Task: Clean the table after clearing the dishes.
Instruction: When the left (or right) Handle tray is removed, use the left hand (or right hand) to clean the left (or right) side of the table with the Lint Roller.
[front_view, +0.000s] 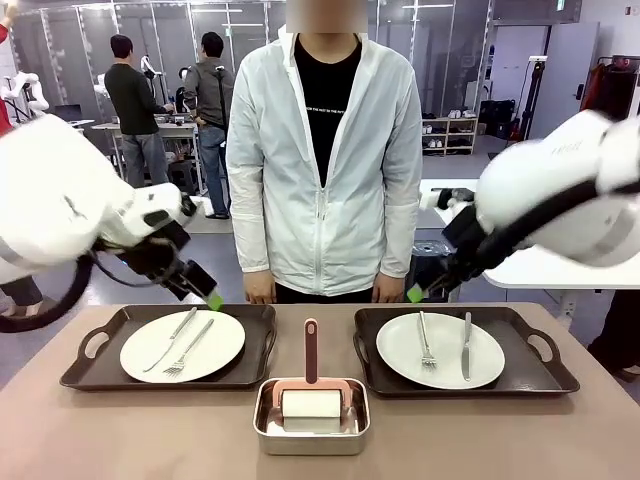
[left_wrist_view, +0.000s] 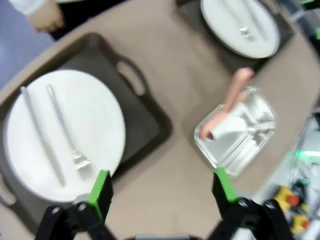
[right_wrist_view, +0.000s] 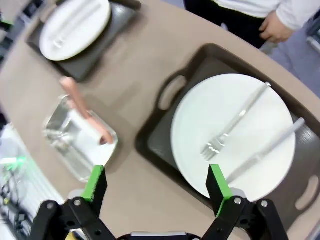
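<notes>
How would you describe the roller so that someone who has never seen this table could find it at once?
On the brownish table, look between the dark left tray and right tray. There sits a shiny steel pan, near the robot's edge. In it lies the roller: a white roll with a salmon-pink handle pointing toward the person, the table's one pink thing.

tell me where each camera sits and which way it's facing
Front view: fixed between the arms on the robot's side, facing across the table at the standing person; both arms enter from the sides.
Left wrist view: on the left wrist, looking down past the open left fingers at the left plate.
Right wrist view: on the right wrist, looking down past the open right fingers at the right plate.
Shared: both wrist views catch the steel pan with the pink-handled roller.
</notes>
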